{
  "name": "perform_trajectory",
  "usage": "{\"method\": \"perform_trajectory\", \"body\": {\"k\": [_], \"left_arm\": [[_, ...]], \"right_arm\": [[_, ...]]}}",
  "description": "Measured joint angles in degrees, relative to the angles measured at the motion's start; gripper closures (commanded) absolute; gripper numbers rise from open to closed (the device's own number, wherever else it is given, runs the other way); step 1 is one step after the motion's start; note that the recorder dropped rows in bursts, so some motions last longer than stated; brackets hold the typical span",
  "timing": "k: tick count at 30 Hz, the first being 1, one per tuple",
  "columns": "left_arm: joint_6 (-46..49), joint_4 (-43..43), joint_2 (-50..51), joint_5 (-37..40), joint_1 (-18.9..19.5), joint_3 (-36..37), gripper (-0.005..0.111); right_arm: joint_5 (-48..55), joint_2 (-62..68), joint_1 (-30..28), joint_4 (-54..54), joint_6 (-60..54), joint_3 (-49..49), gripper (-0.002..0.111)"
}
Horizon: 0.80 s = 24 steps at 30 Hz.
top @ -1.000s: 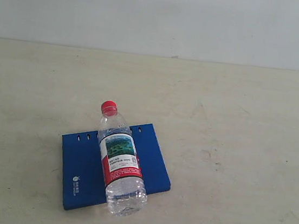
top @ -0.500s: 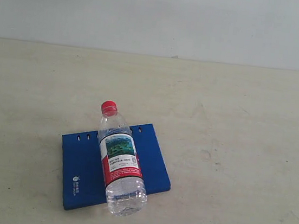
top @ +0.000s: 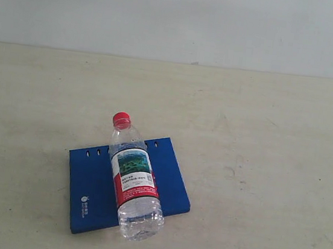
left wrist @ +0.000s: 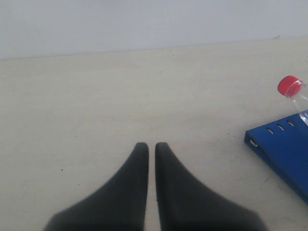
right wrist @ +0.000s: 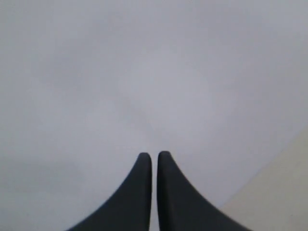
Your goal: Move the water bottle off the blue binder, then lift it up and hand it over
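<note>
1. While neither arm is anywhere near the work, both pairs are shut. The left fingers [left wrist: 130,192] are pressed together with only a thin seam between them, holding nothing, above bare desk [left wrist: 96,96]. The right fingers [right wrist: 134,192] are likewise together and empty, facing a pale wall.
2. Outward from the left fingers, the slotted corner of the binder [left wrist: 284,144] and the red cap [left wrist: 288,85] show off to one side, well apart from the tips.
3. In the exterior view the bottle [top: 134,178] appears to lie on its side across the binder [top: 89,182]. Its cap [top: 121,119] pokes past the slotted far edge and its base overhangs the near edge.
4. Handling, as a judgement: the bottle looks full, so it is fairly heavy for its size. Its thin clear wall would give under a hard squeeze. Being round and smooth, it could roll if nudged. The labelled middle is the likeliest place to hold it, across the width. The fingers must open first.
5. The binder looks stiff, flat and low. It offers little to pinch except at an edge, and it may slide on the desk when pushed.
6. Open desk [top: 261,142] lies all around, with the widest stretch to the right of the binder, enough to set the bottle down. The wall [top: 179,17] closes the far side. The desk's near edge is out of view.
</note>
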Motion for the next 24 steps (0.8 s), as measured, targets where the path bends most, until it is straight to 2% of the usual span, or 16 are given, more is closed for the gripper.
{"method": "perform_trajectory", "body": {"k": [4,8,12,18,24], "left_arm": [[0.0,0.0,0.0,0.0,0.0,0.0,0.102],[0.0,0.0,0.0,0.0,0.0,0.0,0.102],[0.0,0.0,0.0,0.0,0.0,0.0,0.102],[0.0,0.0,0.0,0.0,0.0,0.0,0.102],[0.0,0.0,0.0,0.0,0.0,0.0,0.102]], "right_arm": [[7.69,0.88,3.66,-25.64,13.56,-7.83,0.109],[1.59,11.79,12.94,-46.3,26.12,-10.77,0.109],[-3.92,31.53,23.7,-63.34,34.9,-11.01,0.109],[-7.26,64.13,36.62,-76.57,34.26,-18.24,0.109],[-10.1,82.68,39.02,-77.55,31.44,-31.45,0.109]]}}
